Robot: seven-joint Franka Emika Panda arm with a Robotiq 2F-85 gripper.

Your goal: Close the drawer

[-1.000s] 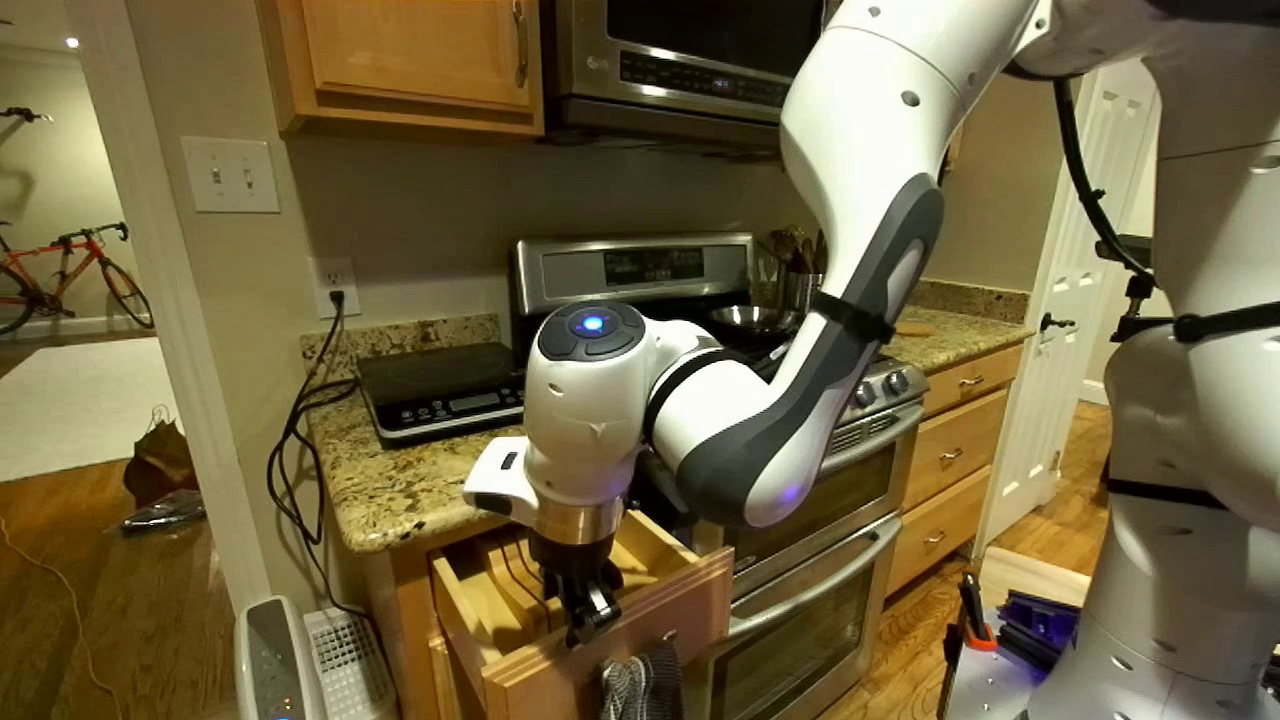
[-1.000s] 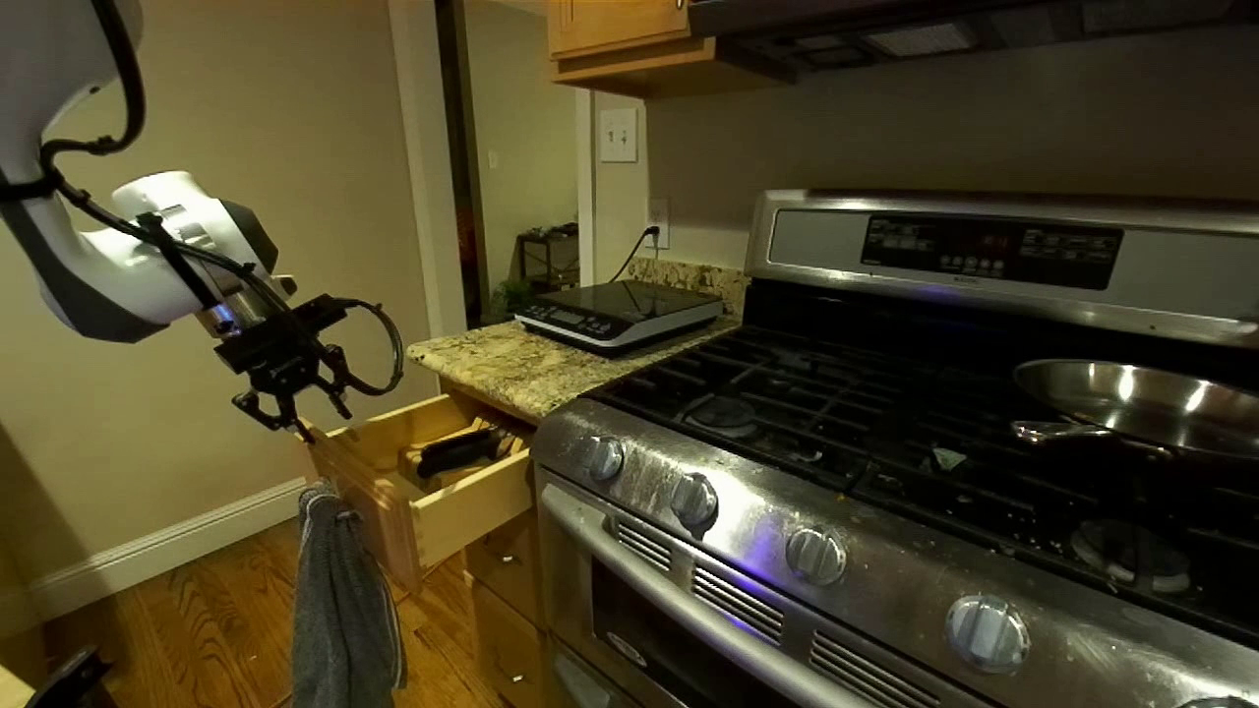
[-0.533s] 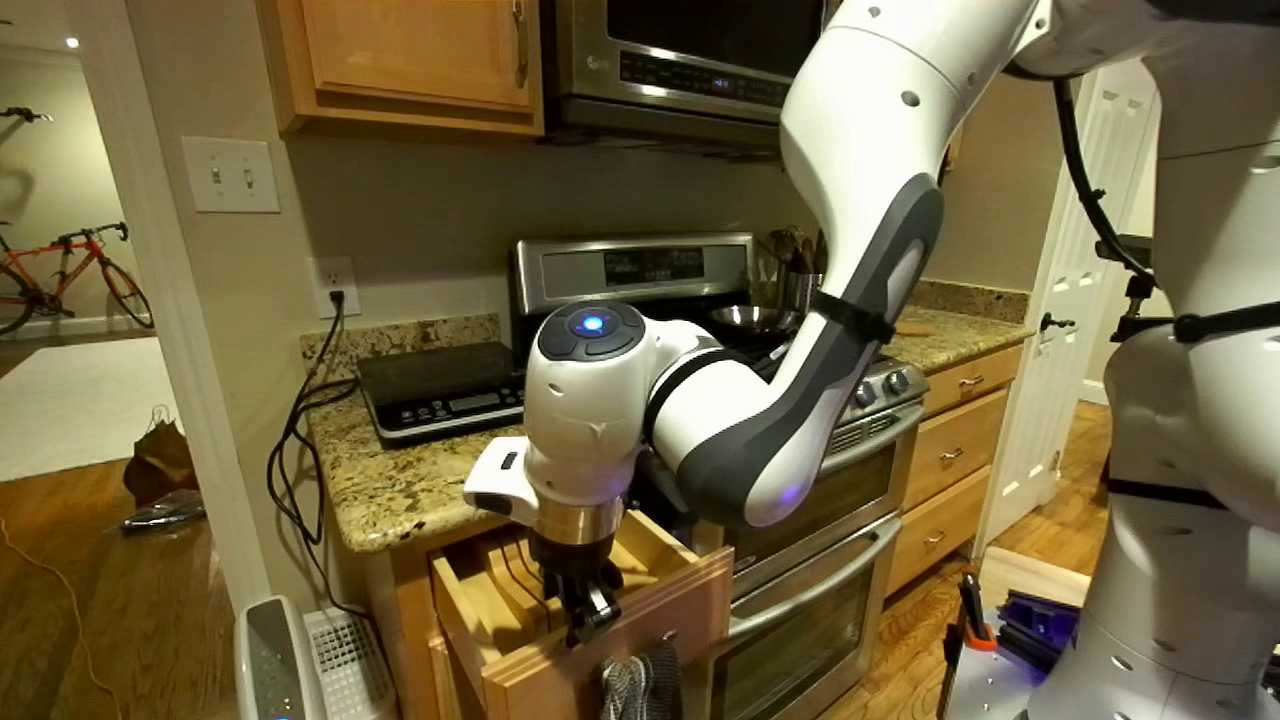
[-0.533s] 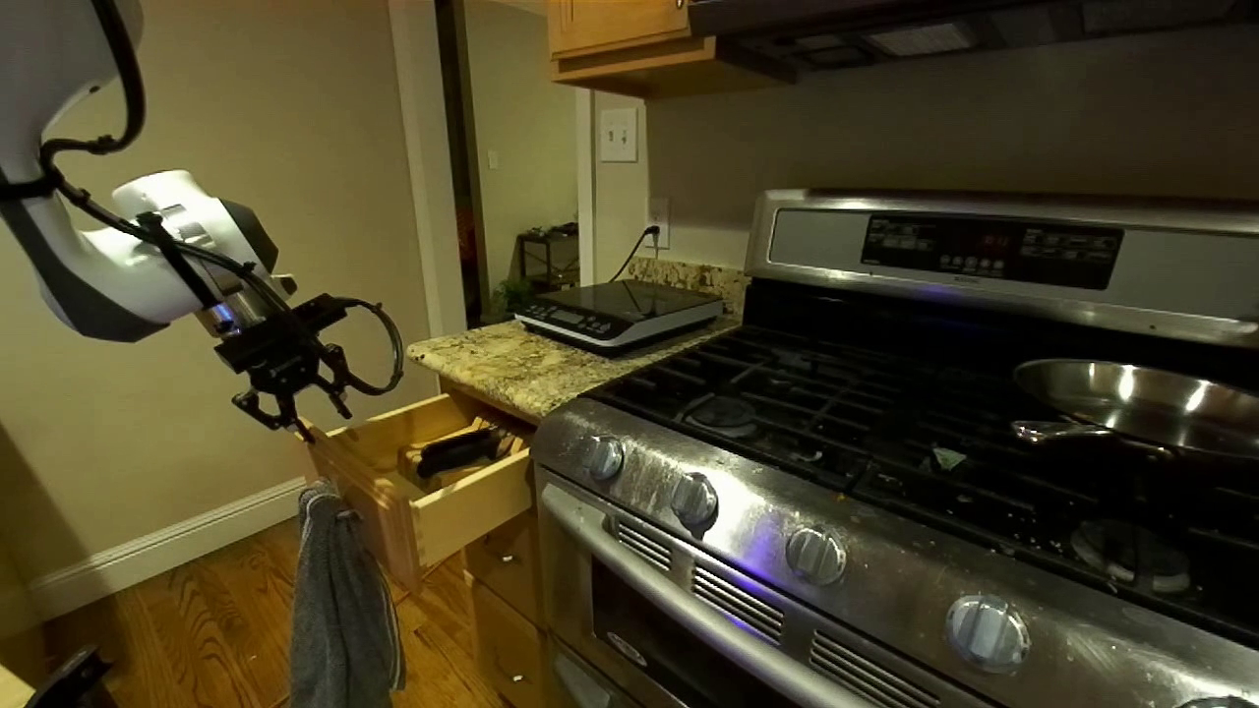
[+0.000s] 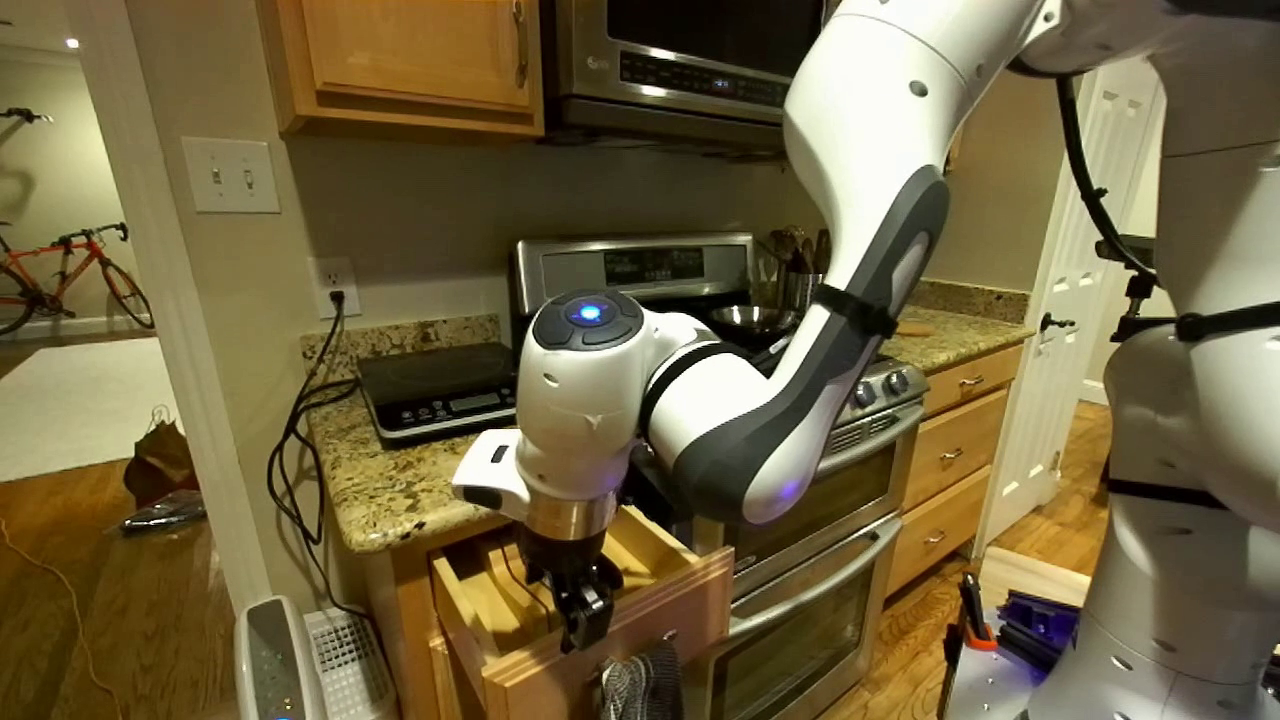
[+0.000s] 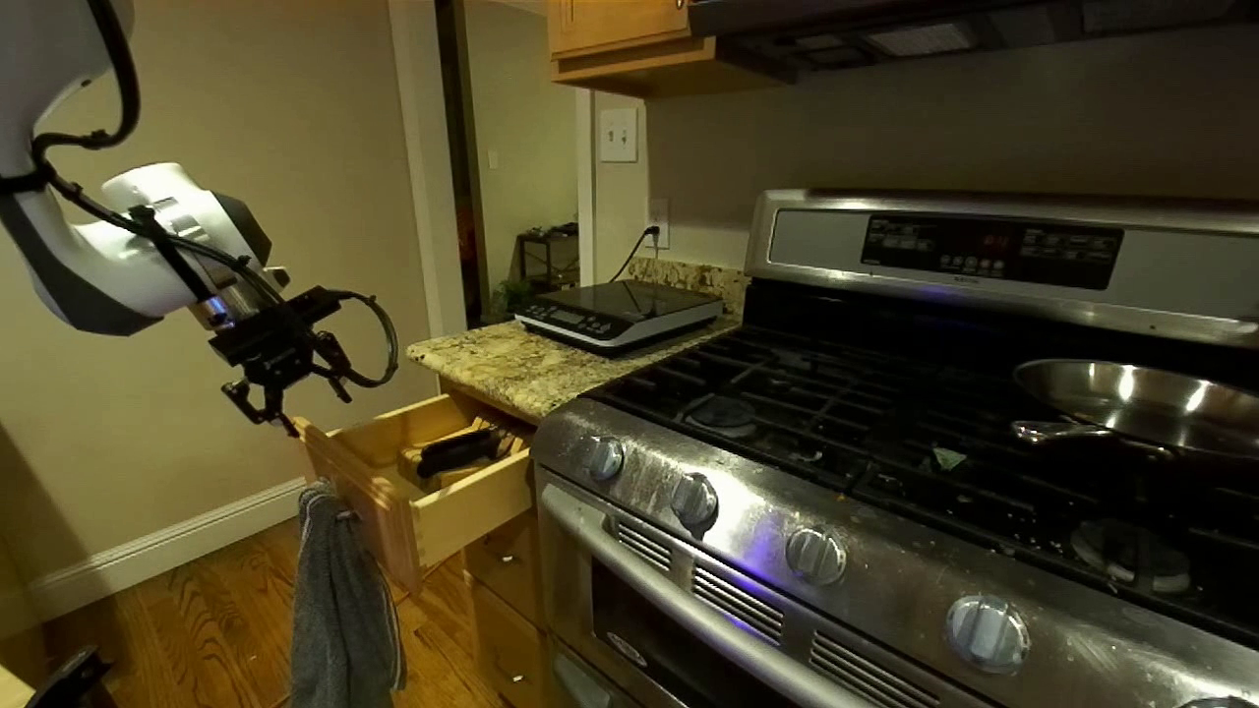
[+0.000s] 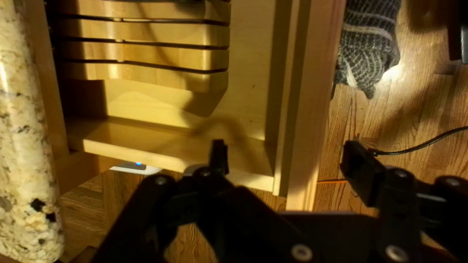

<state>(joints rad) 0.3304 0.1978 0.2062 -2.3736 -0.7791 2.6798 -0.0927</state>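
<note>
The drawer stands open. Its light oak front shows in both exterior views (image 5: 560,685) (image 6: 369,501) and runs down the wrist view (image 7: 310,109). Inside is a slotted wooden knife insert (image 7: 146,51); a dark knife handle (image 6: 457,452) shows in an exterior view. My gripper (image 7: 285,149) is open and empty, with its fingers spread to either side of the drawer front in the wrist view. It hovers at the top edge of the front near one end, as an exterior view also shows (image 6: 320,413). I cannot tell whether a fingertip touches the wood.
A grey towel (image 6: 339,590) hangs from the drawer front. The granite counter (image 6: 492,369) overhangs the drawer and bears a portable cooktop (image 6: 620,310). The stainless stove (image 6: 748,551) stands directly beside the drawer. A white appliance (image 5: 275,660) stands on the floor near the cabinet.
Over the last half second my gripper and forearm have shifted slightly up and away from the cabinet. The drawer has not moved.
</note>
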